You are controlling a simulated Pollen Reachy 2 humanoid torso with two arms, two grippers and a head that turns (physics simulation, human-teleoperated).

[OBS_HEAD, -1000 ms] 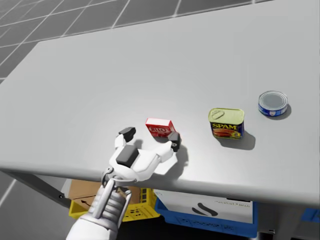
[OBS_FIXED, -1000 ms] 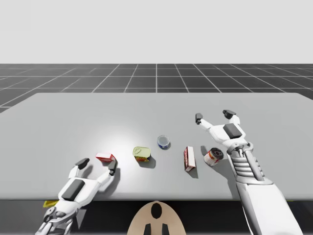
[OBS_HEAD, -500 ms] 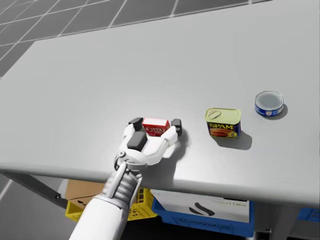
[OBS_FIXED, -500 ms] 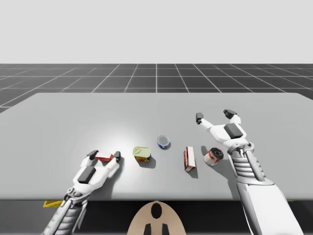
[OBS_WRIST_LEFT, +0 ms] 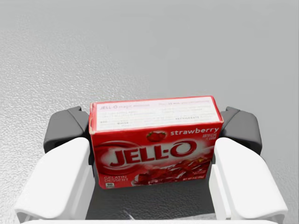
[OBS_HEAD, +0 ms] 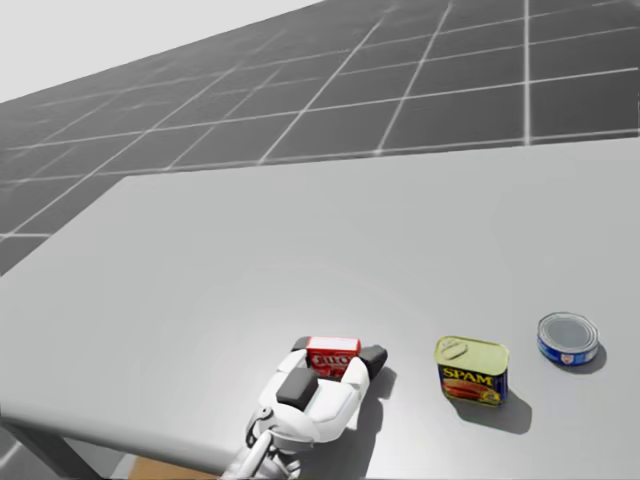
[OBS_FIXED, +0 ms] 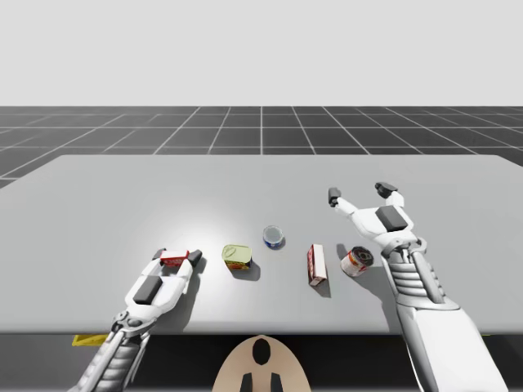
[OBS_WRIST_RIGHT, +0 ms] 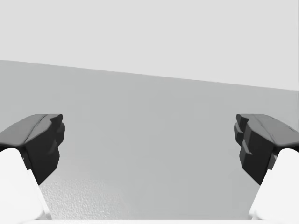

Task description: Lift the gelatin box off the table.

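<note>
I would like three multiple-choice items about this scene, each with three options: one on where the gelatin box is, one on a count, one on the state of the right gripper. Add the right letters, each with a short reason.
1. Where is the red gelatin box?
A. between the fingers of my left gripper
B. beside the blue can
C. under the other gripper

2. How many things are on the table?
A. three
B. five
C. seven

3. How are the fingers of my right gripper?
A. open, nothing between them
B. shut on a can
C. shut on a box

Answers:
1 A: the left wrist view shows both fingers against the box's sides.
2 B: the gelatin box, yellow-topped can, blue round can, red-and-white box and red-and-white round can.
3 A: the right wrist view shows the fingers wide apart over bare table.
</note>
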